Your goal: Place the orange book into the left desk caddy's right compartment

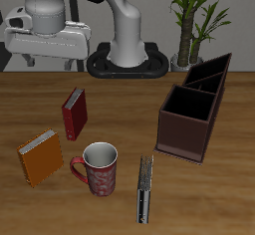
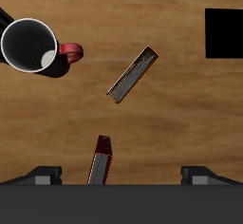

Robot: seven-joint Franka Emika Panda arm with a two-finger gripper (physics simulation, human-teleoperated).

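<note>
Taking the red mug (image 1: 100,168) as landmark, the slim grey-black book (image 1: 145,188) lies just beside it nearest the surface's (image 1: 120,110) front edge, and the orange book (image 1: 41,158) stands tilted close on the mug's other side. Farther back stands the dark red book (image 1: 74,114), the right desk caddy well apart. The tool (image 1: 48,45) hangs high behind, holding nothing; its fingers are spread.

Mug (image 1: 101,169) stands between grey-black book (image 1: 145,188) and orange book (image 1: 41,157).
</note>
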